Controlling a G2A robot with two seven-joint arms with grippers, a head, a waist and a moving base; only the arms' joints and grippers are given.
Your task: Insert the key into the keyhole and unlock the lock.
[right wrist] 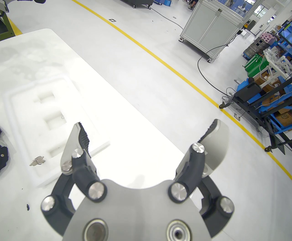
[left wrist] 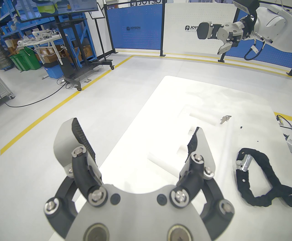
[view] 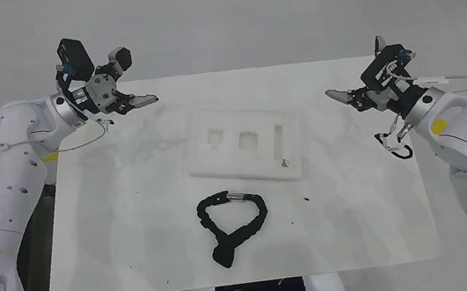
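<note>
White table (view: 123, 249) on a workshop floor: key (view: 286, 162) lies flat at a corner of the foam tray (view: 218, 161), chain lock (view: 230, 221) just beside the tray. Key judged light, thin, slippery; pinch its head, though the tray lip may crowd the grasp. The left gripper (left wrist: 136, 130) and right gripper (right wrist: 147, 124) are both spread apart, empty.

The white table (view: 122, 240) bears three things — foam tray (view: 219, 170), key and black chain lock (view: 223, 251).

Left gripper (left wrist: 136, 127): fingers spread wide, nothing between them, over the table (left wrist: 251, 107) edge. Key (left wrist: 225, 118) lies on the foam tray (left wrist: 164, 157). Black chain lock (left wrist: 257, 182) lies beside the tray.
</note>
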